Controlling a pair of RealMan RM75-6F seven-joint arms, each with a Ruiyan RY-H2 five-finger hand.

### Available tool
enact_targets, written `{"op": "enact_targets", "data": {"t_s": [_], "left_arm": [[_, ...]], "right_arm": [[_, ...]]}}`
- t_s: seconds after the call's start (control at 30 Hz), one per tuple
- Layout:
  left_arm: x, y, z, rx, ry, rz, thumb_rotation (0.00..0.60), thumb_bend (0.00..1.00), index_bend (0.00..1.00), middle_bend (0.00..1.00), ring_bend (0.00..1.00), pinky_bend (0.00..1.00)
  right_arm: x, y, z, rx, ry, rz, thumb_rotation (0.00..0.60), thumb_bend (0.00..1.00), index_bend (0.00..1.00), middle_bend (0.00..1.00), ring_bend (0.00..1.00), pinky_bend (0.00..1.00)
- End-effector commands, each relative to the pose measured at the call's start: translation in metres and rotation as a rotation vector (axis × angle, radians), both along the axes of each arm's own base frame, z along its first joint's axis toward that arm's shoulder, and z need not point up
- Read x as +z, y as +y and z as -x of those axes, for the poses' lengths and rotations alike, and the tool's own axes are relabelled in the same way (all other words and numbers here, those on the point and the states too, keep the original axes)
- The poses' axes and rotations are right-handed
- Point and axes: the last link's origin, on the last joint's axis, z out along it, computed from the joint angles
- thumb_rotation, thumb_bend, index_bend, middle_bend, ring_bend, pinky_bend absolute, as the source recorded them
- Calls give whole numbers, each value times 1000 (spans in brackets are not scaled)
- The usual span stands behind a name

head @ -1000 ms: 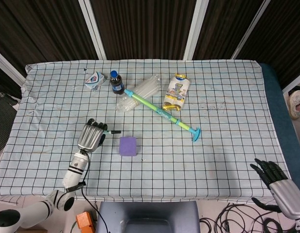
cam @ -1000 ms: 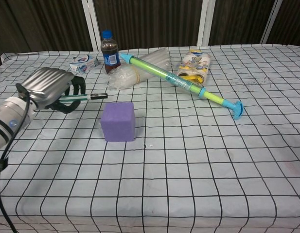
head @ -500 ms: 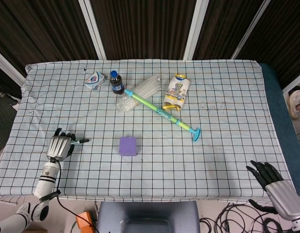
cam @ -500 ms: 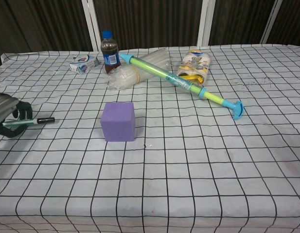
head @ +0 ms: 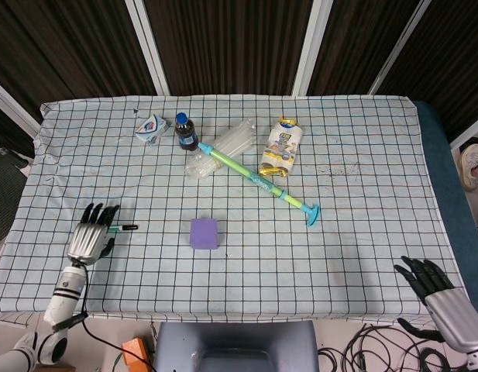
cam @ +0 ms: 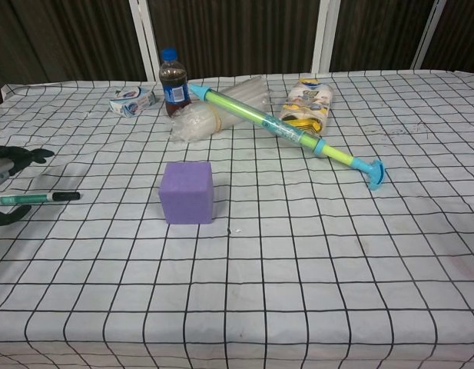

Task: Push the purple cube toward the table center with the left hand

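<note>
Step in hand: letting go of the green marker with the left hand (head: 89, 240), away from the purple cube (head: 204, 232), judged from the opened fingers.
Doing the later push well: approach low over the checked tablecloth (head: 362, 155) from the cube's left face, meet that face flat and square, then press steadily rightward; an off-centre contact would probably spin the cube instead of sliding it.
Left hand: near the cloth's left edge, well apart from the cube, fingers (head: 99, 213) fanned apart and pointing away from the robot; a green marker (cam: 35, 197) rests on the cloth by them, let go.
Marker risk: dark tip points toward the cube, likely to touch first if the hand sweeps it along.
Purple cube: upright on the cloth, to the right of the left hand, nearer the robot than the cola bottle (head: 185, 132) and the green-and-blue water pump (head: 258, 180), touching nothing.
Right hand (head: 444, 296): far right of the cube, beyond the table's near corner, dark fingers spread, holding nothing.
</note>
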Motion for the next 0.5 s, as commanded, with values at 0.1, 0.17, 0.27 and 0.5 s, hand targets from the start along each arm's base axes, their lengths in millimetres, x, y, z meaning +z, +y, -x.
{"op": "enact_targets", "data": {"t_s": [0.1,0.17,0.27,0.5], "left_arm": [[51,-58,-14,-77,-112,-61,600,396,3,95,17,29],[66,-95,-23,-113,-224,-29,600,395,0,86,7,23],[74,-124,-26,-143,-278,84,600,395,0,61,0,11],[80,-129,-27,-138,-227,76,600,395,0,41,0,9]], "right_arm": [[1,-1,1,-6,2,10,600,365,0,0,0,11],[1,-2,2,-13,5,19,600,365,0,0,0,11],[0,-5,3,-27,8,28,600,365,0,0,0,11],[-3,-7,2,-30,15,26,600,365,0,0,0,11]]}}
